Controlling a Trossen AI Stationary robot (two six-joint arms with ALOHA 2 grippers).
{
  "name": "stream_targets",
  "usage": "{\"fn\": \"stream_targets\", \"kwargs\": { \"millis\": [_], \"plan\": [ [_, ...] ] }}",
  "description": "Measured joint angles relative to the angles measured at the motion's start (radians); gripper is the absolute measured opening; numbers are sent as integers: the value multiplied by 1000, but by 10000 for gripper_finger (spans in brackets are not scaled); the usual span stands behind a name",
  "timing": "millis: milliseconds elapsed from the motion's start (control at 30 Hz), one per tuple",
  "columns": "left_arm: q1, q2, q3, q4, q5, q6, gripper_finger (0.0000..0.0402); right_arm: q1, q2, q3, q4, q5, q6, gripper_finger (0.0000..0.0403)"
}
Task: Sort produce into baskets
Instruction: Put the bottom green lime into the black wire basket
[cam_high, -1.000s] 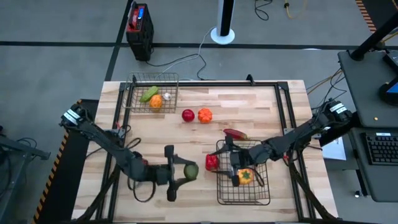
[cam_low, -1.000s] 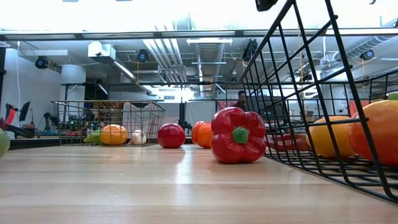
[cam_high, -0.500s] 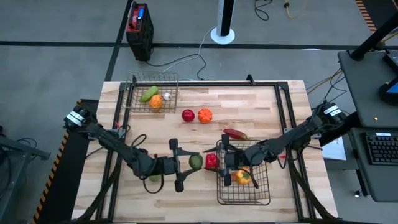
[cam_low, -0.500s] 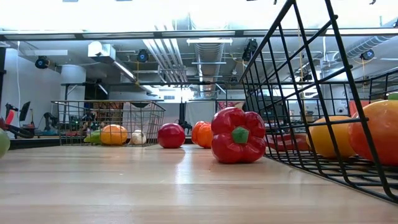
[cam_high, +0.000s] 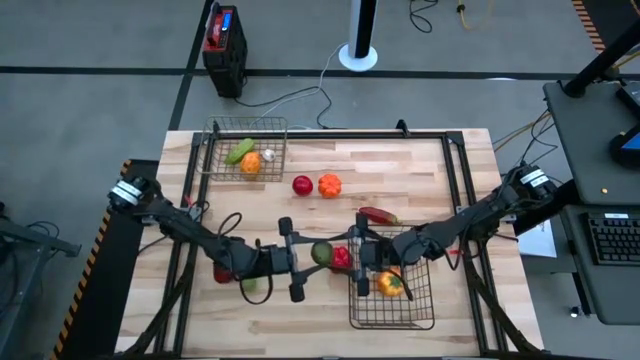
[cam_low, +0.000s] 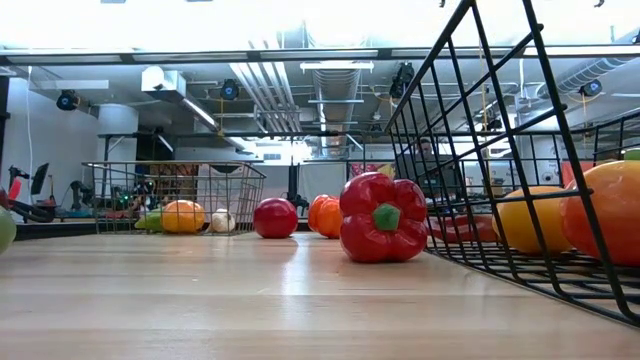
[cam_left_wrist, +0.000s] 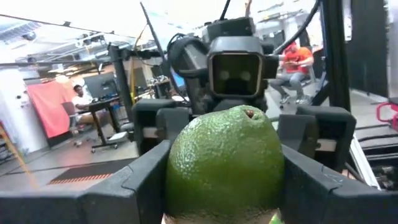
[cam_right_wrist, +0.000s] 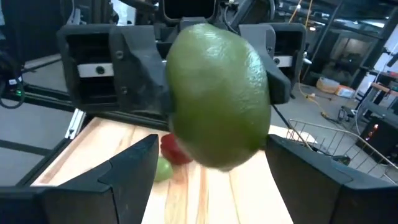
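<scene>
Lime-green round toy fruit (cam_high: 321, 253) sits pinched between the two dark fingers of the left gripper (cam_high: 305, 257), held high above the middle of the light wooden table (cam_high: 400, 170) and close to the near-right basket; in the left wrist view the same fruit (cam_left_wrist: 225, 165) fills the space between the fingers (cam_left_wrist: 134, 180), with the other arm's gripper facing it from just beyond. The right gripper (cam_high: 362, 260) hangs over the left rim of the larger black wire-mesh basket (cam_high: 392, 300), its fingers spread wide apart with nothing between them, and its own camera looks straight at the green fruit (cam_right_wrist: 219, 96) (the two grippers are nearly nose to nose). A glossy red toy bell pepper (cam_high: 341, 258) stands on the table, just outside that basket's left wall, seen close up from table height (cam_low: 382, 218). Inside the basket lies an orange-yellow toy pepper (cam_high: 391, 284). A long red chili pepper (cam_high: 378, 215) lies on the table just beyond the basket's far edge. Nearer the middle of the far edge, a red round toy fruit (cam_high: 302, 185) and an orange toy fruit (cam_high: 329, 184) sit side by side. The smaller black wire basket (cam_high: 222, 160) at the far-left corner holds a green vegetable piece (cam_high: 239, 151), an orange piece (cam_high: 250, 164) and a tiny white garlic (cam_high: 268, 155).
</scene>
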Motion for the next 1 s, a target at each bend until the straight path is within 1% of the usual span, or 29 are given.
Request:
{"fn": "stream_targets", "kwargs": {
  "millis": [67,200,333,500,633,700,833,933,1000],
  "plan": [
    [5,24,18,-1,22,-3,217,-4,0,0,0,-1,0,289],
    [15,68,58,7,23,5,217,-7,1,0,-4,-6,2,290],
    [20,89,72,7,23,14,217,-7,1,-1,-12,-4,-6,280],
    [20,89,69,0,20,15,221,-7,0,-2,-32,-3,3,245],
    [20,89,68,0,18,13,236,-7,0,-2,-33,-2,4,210],
    [20,89,68,-4,17,13,244,-7,0,-2,-35,-3,11,203],
    [18,89,68,-9,-38,13,260,-7,-5,-2,-53,4,34,203],
    [12,82,68,-33,-94,13,270,-7,-19,-2,-95,34,62,207],
    [9,73,68,-64,-102,13,275,-7,-35,-2,-140,57,84,208]
  ]
}}
